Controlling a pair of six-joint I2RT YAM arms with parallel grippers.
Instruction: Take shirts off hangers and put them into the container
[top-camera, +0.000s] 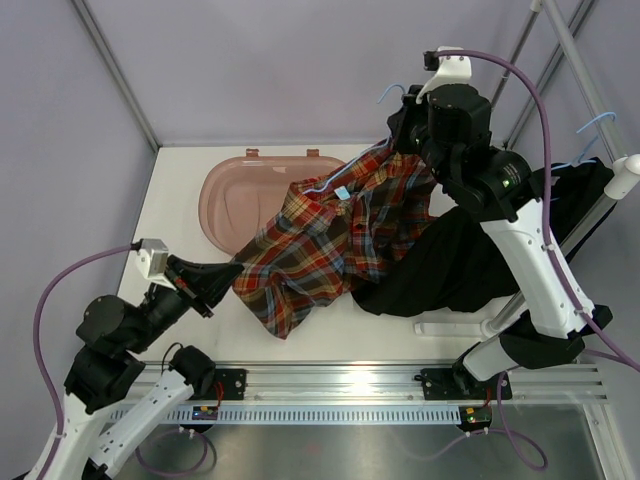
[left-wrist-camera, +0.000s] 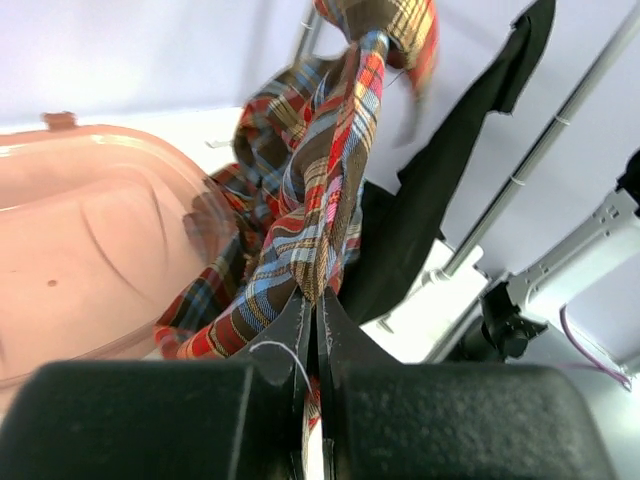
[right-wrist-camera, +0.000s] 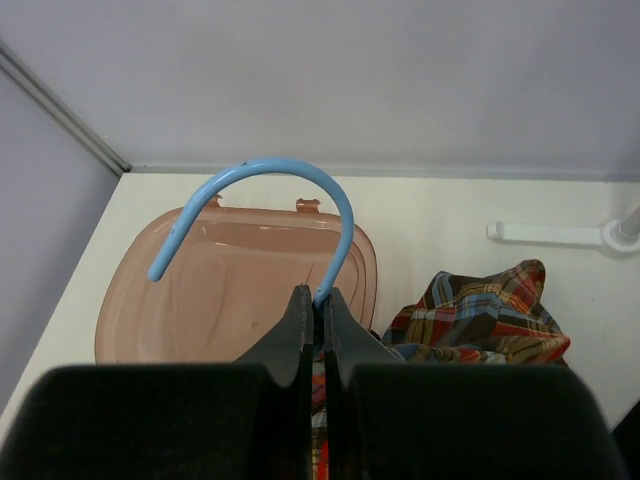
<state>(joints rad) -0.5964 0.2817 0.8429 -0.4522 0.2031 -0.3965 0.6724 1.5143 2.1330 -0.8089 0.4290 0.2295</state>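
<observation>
The plaid shirt (top-camera: 340, 235) hangs stretched from the back right toward the front left, in the air above the right rim of the pinkish container (top-camera: 235, 195). My left gripper (top-camera: 236, 270) is shut on its lower hem; in the left wrist view the fabric (left-wrist-camera: 320, 190) is pinched at the gripper (left-wrist-camera: 316, 298). My right gripper (top-camera: 402, 122) is raised above the table's back. It is shut on the light-blue hanger's hook (right-wrist-camera: 290, 170), above the container (right-wrist-camera: 220, 290). The black shirt (top-camera: 470, 260) hangs at the right, on another hanger (top-camera: 597, 125).
White rack poles (top-camera: 585, 70) rise at the right, and the rack's foot (top-camera: 455, 327) lies on the table near the right arm's base. A metal rail (top-camera: 330, 385) runs along the near edge. Grey walls close in the left and back.
</observation>
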